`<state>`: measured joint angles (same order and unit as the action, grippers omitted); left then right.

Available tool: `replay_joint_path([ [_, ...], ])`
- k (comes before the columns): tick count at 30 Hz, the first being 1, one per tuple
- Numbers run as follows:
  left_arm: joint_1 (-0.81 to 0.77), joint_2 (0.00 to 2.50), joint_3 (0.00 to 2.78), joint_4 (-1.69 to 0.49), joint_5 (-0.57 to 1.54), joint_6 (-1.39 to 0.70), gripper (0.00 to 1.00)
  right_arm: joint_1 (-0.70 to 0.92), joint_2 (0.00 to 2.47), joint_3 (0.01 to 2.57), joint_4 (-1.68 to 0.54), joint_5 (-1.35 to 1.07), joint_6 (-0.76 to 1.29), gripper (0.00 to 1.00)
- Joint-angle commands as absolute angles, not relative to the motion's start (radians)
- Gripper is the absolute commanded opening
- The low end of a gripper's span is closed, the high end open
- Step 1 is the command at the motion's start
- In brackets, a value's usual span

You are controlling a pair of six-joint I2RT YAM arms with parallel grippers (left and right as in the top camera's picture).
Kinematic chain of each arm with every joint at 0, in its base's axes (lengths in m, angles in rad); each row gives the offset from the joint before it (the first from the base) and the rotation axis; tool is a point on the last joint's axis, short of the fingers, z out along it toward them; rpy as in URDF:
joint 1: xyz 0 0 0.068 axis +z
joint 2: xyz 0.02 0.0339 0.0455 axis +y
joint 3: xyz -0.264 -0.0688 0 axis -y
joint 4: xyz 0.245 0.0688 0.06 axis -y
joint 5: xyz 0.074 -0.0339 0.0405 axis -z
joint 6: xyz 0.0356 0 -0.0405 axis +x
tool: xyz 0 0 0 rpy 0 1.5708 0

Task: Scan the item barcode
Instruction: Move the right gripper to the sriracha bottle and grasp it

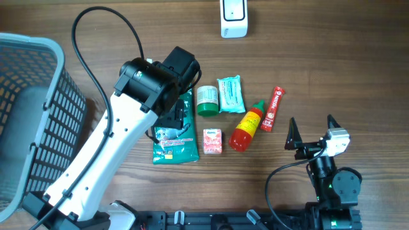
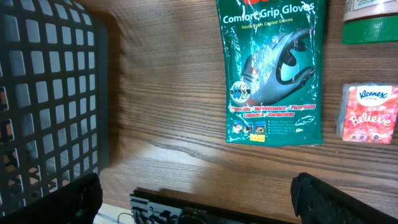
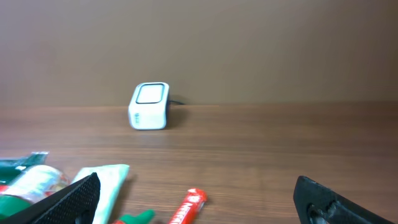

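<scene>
Several items lie in the middle of the table: a green glove pack, a pink tissue packet, a green-lidded jar, a pale wipes pack, a red sauce bottle and a red tube. The white scanner stands at the far edge. My left gripper hovers open over the glove pack's top end, holding nothing. Near the front right, my right gripper is open and empty, facing the scanner.
A grey mesh basket fills the left side, close to the left arm. A black cable loops over the table behind that arm. The table's front edge shows in the left wrist view, just below the glove pack.
</scene>
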<state>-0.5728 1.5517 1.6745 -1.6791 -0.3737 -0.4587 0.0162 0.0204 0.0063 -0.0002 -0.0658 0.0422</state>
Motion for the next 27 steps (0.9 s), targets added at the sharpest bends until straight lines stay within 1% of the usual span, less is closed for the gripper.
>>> replay_joint_path([
  [1,-0.569,1.531,1.665,-1.676,-0.394,-0.476,1.00,0.015,0.018,0.006,0.018,0.122,-0.224,1.00],
  [3,-0.569,1.531,1.665,-1.676,-0.394,-0.476,1.00,0.015,0.018,0.006,0.020,0.131,-0.366,1.00],
  [6,-0.569,1.531,1.665,-1.676,-0.394,-0.476,1.00,0.015,0.018,0.006,0.021,0.130,-0.466,1.00],
  [7,-0.569,1.531,1.665,-1.676,-0.394,-0.476,1.00,0.015,0.018,0.006,0.025,0.112,-0.496,1.00],
  [9,-0.569,1.531,1.665,-1.676,-0.394,-0.476,1.00,0.015,0.018,0.006,0.028,-0.017,-0.513,1.00],
  [10,-0.569,1.531,1.665,-1.676,-0.394,-0.476,1.00,0.015,0.018,0.006,0.035,-0.160,-0.476,1.00],
  [12,-0.569,1.531,1.665,-1.676,-0.394,-0.476,1.00,0.015,0.018,0.006,0.048,-0.419,-0.320,1.00],
  [13,-0.569,1.531,1.665,-1.676,-0.394,-0.476,1.00,0.015,0.018,0.006,0.073,-0.555,-0.196,1.00],
  [14,-0.569,1.531,1.665,-1.676,-0.394,-0.476,1.00,0.015,0.018,0.006,0.095,-0.652,-0.008,1.00],
  [15,-0.569,1.531,1.665,-1.676,-0.394,-0.476,1.00,0.015,0.018,0.006,0.101,-0.701,0.160,1.00],
  [16,-0.569,1.531,1.665,-1.676,-0.394,-0.476,1.00,0.015,0.018,0.006,0.120,-0.694,0.320,1.00],
  [17,-0.569,1.531,1.665,-1.676,-0.394,-0.476,1.00,0.015,0.018,0.006,0.120,-0.677,0.382,1.00],
  [19,-0.569,1.531,1.665,-1.676,-0.394,-0.476,1.00,0.015,0.018,0.006,0.122,-0.583,0.645,1.00],
  [20,-0.569,1.531,1.665,-1.676,-0.394,-0.476,1.00,0.015,0.018,0.006,0.124,-0.579,0.688,1.00],
  [22,-0.569,1.531,1.665,-1.676,-0.394,-0.476,1.00,0.015,0.018,0.009,0.172,-0.653,0.681,1.00],
  [25,-0.569,1.531,1.665,-1.676,-0.394,-0.476,1.00,0.015,0.037,0.062,0.157,-0.652,0.695,1.00],
  [27,-0.569,1.531,1.665,-1.676,-0.394,-0.476,1.00,0.015,0.097,0.133,0.115,-0.651,0.689,1.00],
])
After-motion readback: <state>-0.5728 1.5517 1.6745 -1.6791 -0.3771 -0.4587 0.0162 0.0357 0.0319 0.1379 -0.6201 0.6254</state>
